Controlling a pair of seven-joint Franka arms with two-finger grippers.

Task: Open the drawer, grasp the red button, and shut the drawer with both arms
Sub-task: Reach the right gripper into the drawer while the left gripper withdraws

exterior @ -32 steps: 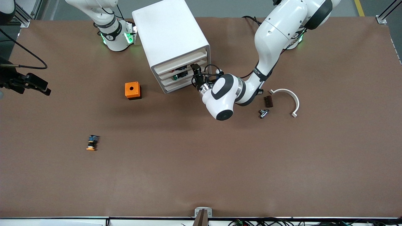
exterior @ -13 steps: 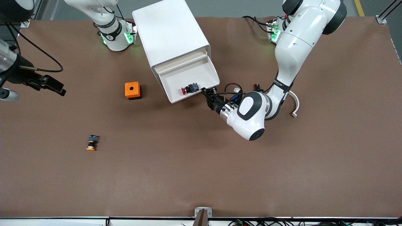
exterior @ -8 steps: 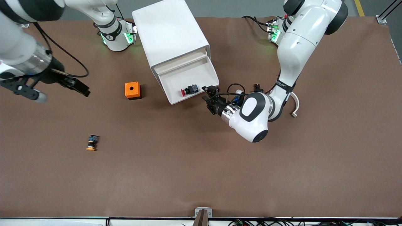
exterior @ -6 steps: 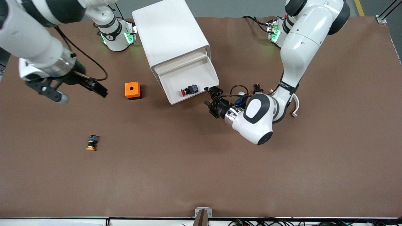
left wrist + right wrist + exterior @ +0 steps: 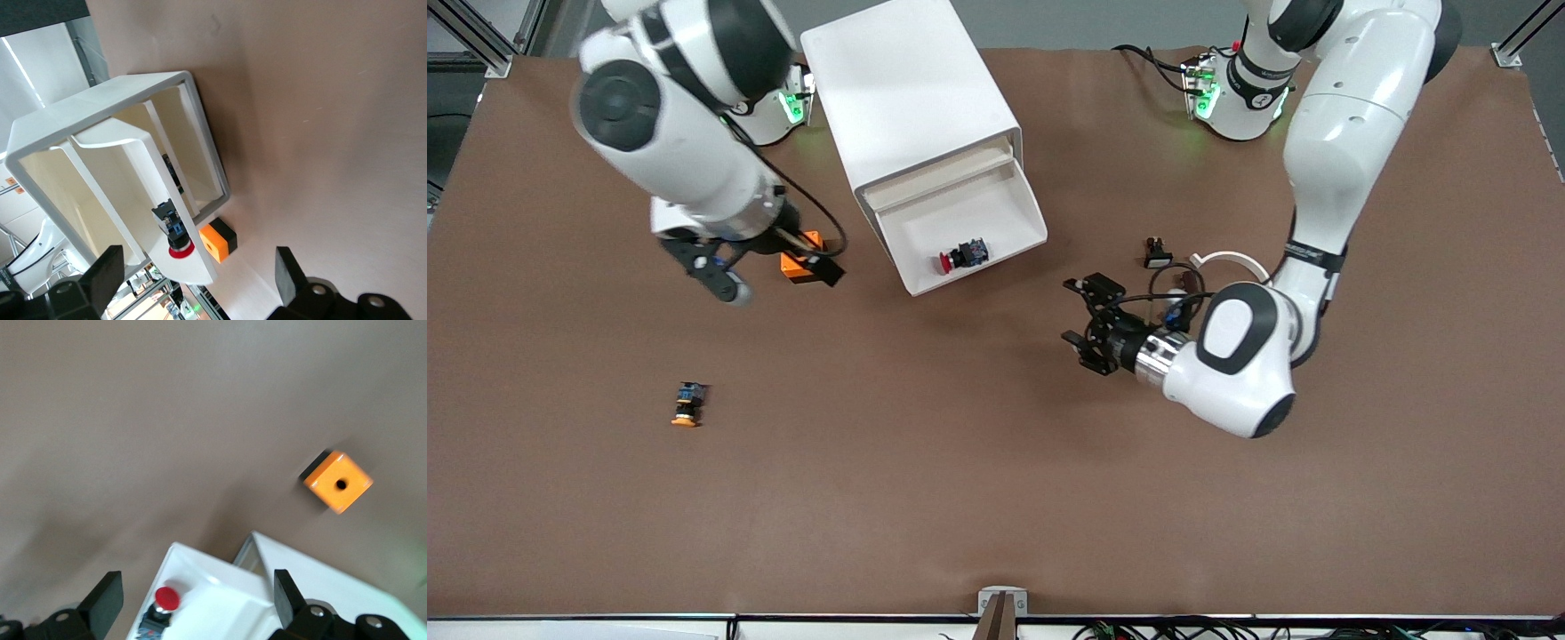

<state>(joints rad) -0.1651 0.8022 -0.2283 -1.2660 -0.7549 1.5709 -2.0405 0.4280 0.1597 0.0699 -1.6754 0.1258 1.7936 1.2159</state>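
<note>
Plainly the drawer [image 5: 969, 222] stands pulled well out of the white cabinet [image 5: 911, 98], second from its top, its open tray sloping toward the front camera so that a gripper can come in from above. Inside lies one thing only, the button [image 5: 959, 258], on its side near the drawer's front lip, red cap toward the right arm's end of the table and blue block toward the left arm's end; the rest of the tray floor is bare white plastic. The left gripper [image 5: 1087, 324] hangs well above the bare table, nearer the front camera than the drawer and well apart from its front edge, fingers spread wide and holding nothing; I judge it is placed there to leave the tray's mouth free for the other arm. The left wrist view looks straight back into the cabinet's front and shows the button resting in the tray. The right gripper [image 5: 769, 271] is over the orange box [image 5: 805, 265], beside the cabinet toward the right arm's end, its jaws likewise parted and empty; its wrist view shows the red cap between its fingertips, though it is not yet lined up on the button for the grab. An orange-capped button [image 5: 686, 404] lies apart on the table, nearer the front camera.
</note>
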